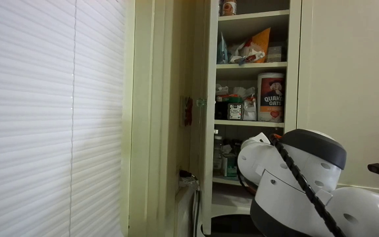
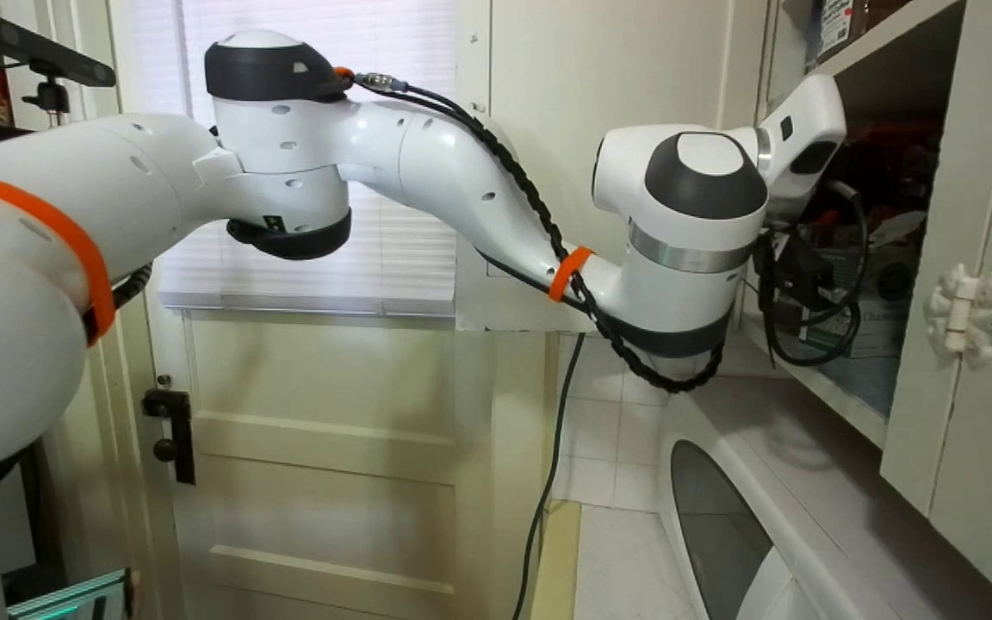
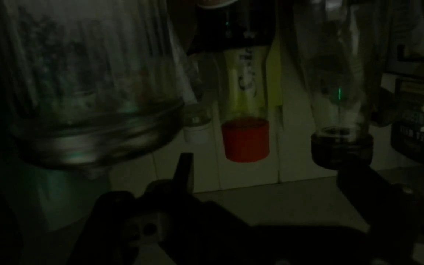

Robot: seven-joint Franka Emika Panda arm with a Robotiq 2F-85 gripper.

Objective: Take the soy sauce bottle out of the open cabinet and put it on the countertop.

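In the dark wrist view, which stands upside down, a red-capped bottle holds dark liquid and has a yellow label; it looks like the soy sauce bottle. My gripper is open and empty, its fingers on either side of the red cap in the picture. I cannot tell how deep the bottle lies. The open cabinet has crowded shelves. My hand reaches into its lower shelf; in an exterior view only part of the black gripper shows. The countertop lies low, left of the microwave.
In the wrist view a large clear jar and a dark-capped clear bottle flank the red-capped bottle. The open cabinet door stands beside the arm. A shelf lies above the hand. The microwave stands below the cabinet.
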